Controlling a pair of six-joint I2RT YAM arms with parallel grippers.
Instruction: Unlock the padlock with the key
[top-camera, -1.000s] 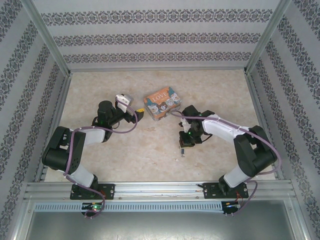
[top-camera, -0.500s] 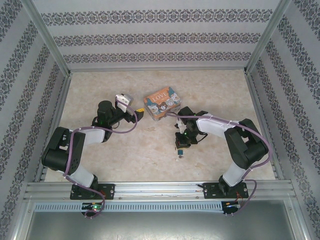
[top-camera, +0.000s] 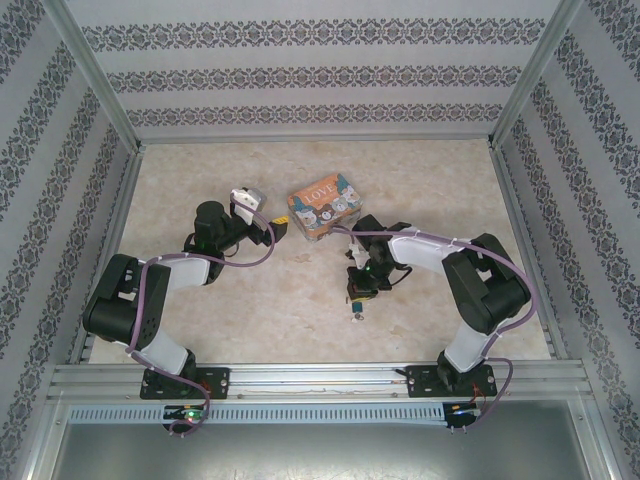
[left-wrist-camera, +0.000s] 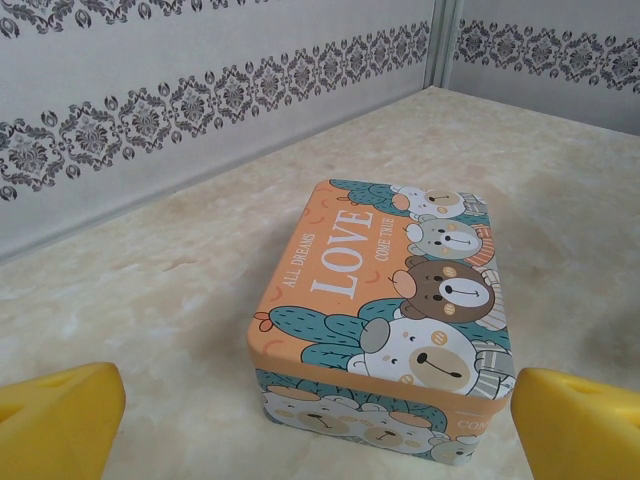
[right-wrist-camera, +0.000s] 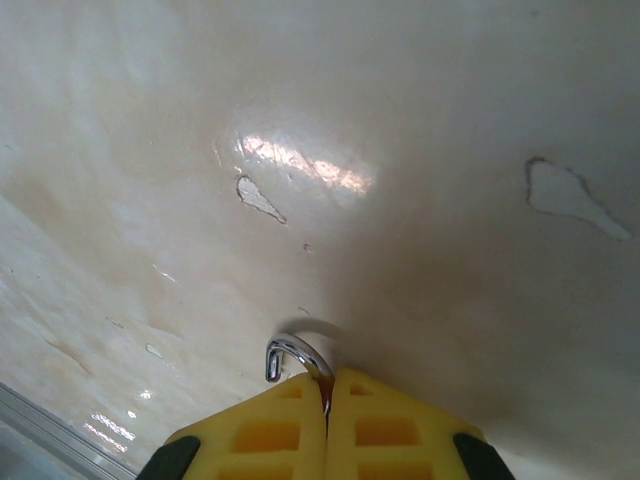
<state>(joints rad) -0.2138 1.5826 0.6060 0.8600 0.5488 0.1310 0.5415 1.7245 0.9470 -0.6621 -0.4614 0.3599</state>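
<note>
Padlock: its silver loop pokes out between the yellow fingers of my right tool. The blue body shows just on the near side of those fingers.
Where: low over the bench, on the near side of the tin. I cannot tell if it touches.
Right tool: squeezed all the way closed, pinching the padlock.
Left tool: wide open, holding nothing, pointed at the tin.
Key: too tiny for me to pick out.
What could go wrong: I am pinching a small, slippery thing, so I think the padlock could twist or pop out. My fingers may cover the keyhole. The key is flat and tiny, so my left tool could miss it or push it away.
</note>
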